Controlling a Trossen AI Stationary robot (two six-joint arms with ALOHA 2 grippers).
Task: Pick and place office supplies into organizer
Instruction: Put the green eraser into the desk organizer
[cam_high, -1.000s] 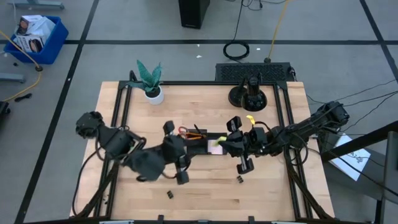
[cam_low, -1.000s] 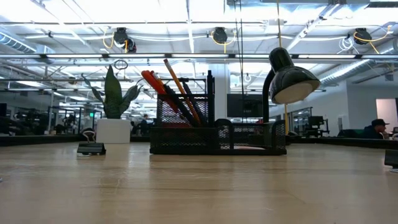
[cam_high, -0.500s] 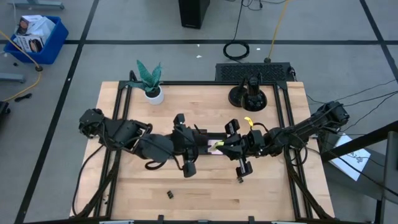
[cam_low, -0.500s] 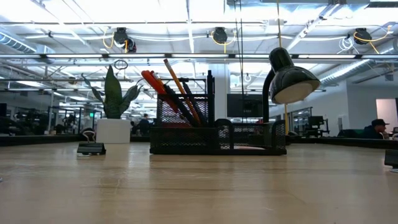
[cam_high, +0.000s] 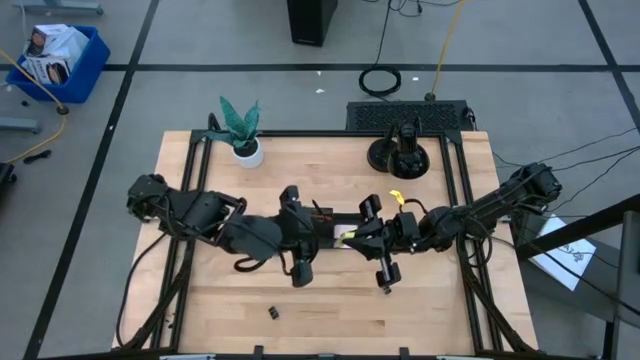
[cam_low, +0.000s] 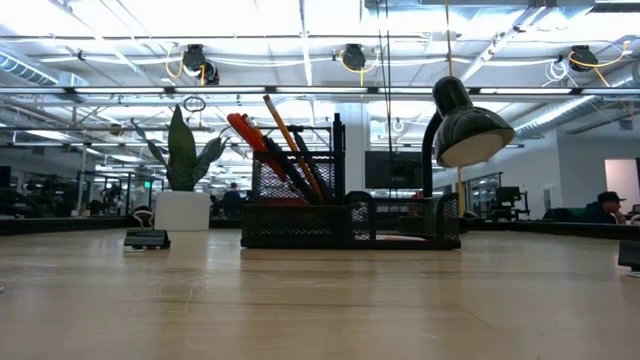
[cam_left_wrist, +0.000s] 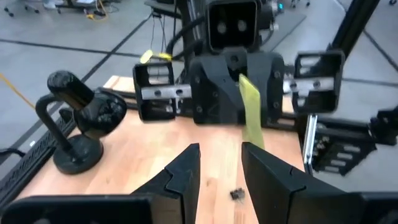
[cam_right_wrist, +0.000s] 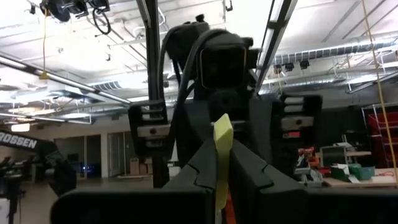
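Overhead, going left to right across the pale wooden counter (cam_high: 330, 310), a green potted plant in a white pot (cam_high: 241, 128) stands at the far left corner, and a tiny black binder clip (cam_high: 271, 312) lies alone near the front edge. The left end effector (cam_high: 312, 232) sits mid-counter with its fingers (cam_left_wrist: 184, 176) parted a moderate way, holding nothing. Just beyond it lies the low black mesh organizer (cam_high: 330, 226), and the right end effector (cam_high: 352, 236) faces the left one over that tray, pinched shut on a small yellow-green sticky slip (cam_high: 346, 237). A black desk lamp (cam_high: 400, 152) stands at the back right.

From above the slip is only a pale speck; the two wrist views show it properly as a thin strip (cam_right_wrist: 222, 158) standing on edge between the closed dark fingers, long axis near vertical, free end pointing up (cam_left_wrist: 250, 114). The left wrist view also shows a second binder clip (cam_left_wrist: 236, 194) on the wood.

The level view best reveals the organizer's (cam_low: 350, 220) taller contents: red-handled scissors (cam_low: 246, 134), an orange pencil (cam_low: 290, 143) and a black pen (cam_low: 305, 155) leaning up and leftward out of its tall cup.
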